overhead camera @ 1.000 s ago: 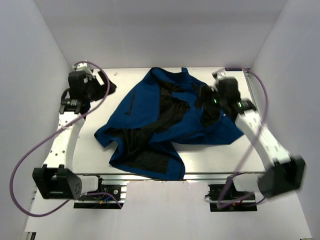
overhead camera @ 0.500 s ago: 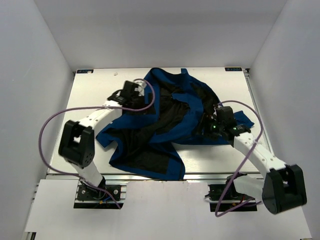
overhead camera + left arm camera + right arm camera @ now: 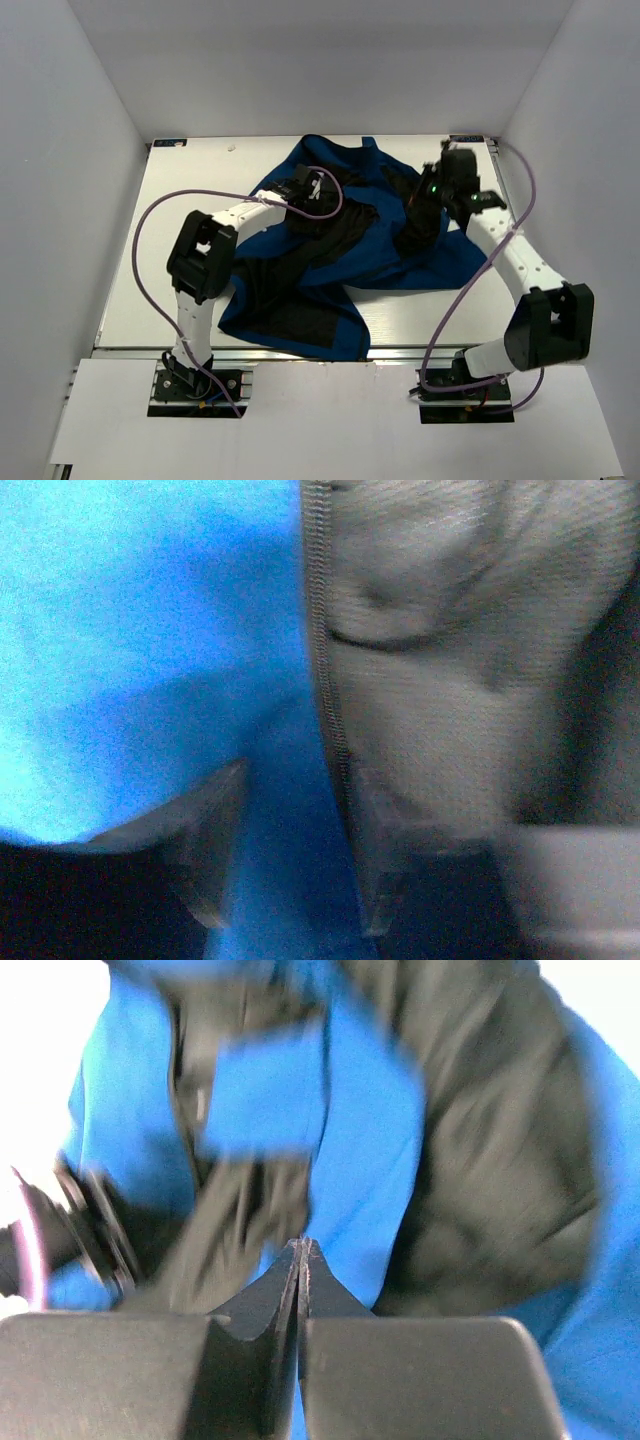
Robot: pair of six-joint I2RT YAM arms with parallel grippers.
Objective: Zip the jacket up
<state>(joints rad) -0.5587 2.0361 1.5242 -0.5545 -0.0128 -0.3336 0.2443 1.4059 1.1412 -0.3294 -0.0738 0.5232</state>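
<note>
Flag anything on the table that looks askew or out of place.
The jacket lies crumpled and skewed, front open, black lining exposed, one blue corner reaching the near edge of the table.

From the right wrist we see the jacket (image 3: pixel 370 1150) only as a smear; overhead, the left gripper (image 3: pixel 312 192) is too small to read.
</note>
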